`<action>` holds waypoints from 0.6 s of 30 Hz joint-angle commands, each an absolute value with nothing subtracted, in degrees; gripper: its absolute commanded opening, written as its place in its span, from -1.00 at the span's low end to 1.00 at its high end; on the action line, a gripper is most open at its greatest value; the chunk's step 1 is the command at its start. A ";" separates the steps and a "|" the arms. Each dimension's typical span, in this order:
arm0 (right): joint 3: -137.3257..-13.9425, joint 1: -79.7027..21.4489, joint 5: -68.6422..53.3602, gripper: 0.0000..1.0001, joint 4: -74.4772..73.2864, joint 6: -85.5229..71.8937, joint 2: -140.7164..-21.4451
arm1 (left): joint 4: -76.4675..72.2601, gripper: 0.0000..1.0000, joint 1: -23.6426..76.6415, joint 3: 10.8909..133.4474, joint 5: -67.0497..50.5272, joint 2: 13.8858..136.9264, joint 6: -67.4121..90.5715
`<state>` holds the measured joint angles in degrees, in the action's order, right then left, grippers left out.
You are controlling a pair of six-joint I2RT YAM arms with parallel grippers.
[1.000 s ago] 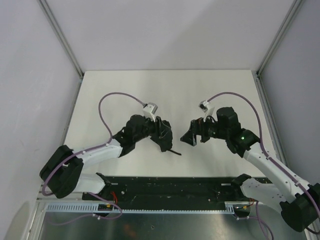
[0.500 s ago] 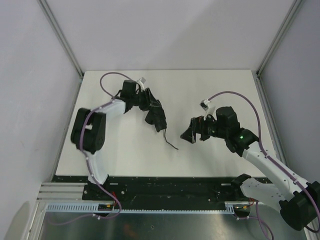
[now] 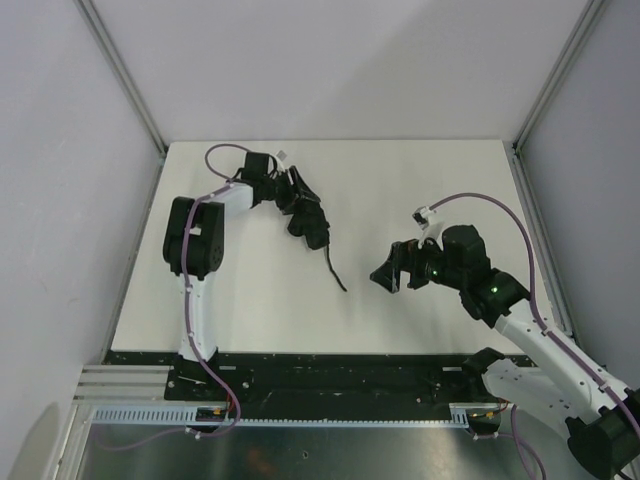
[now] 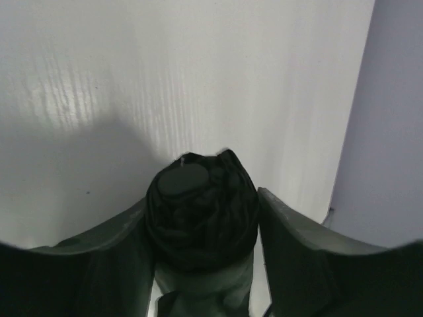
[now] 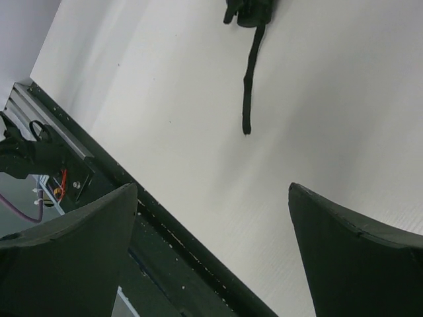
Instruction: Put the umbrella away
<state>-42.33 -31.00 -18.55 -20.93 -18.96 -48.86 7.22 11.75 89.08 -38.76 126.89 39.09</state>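
The umbrella (image 4: 198,211) is a folded black fabric bundle with a small round cap (image 4: 184,179). It sits between the fingers of my left gripper (image 4: 201,198), which is opening. From above, the left gripper (image 3: 311,204) is around the umbrella (image 3: 319,238) over the back-left of the table, and the thin black wrist strap (image 3: 336,270) trails down to the surface. My right gripper (image 3: 390,272) is open and empty, to the right of the strap. In the right wrist view its jaws (image 5: 213,188) stand wide apart, and the strap (image 5: 250,86) lies ahead of them.
The white table (image 3: 420,190) is bounded by grey walls at the left, back and right. A black rail (image 3: 330,375) with the arm bases runs along the near edge and also shows in the right wrist view (image 5: 99,178). Purple cables loop above both wrists.
My left arm has swung from the middle toward the back left, carrying the umbrella with it, the strap dragging behind. My right gripper has moved slightly nearer and to the right, still open.
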 commanded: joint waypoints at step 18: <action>-42.63 -30.74 -11.22 0.99 -19.48 -22.24 -46.47 | 11.61 0.99 6.60 76.82 -29.79 100.09 33.07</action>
<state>-41.45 -31.00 -16.36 -19.75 -21.10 -48.01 11.79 7.88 81.06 -33.67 114.34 35.73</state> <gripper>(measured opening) 0.993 0.994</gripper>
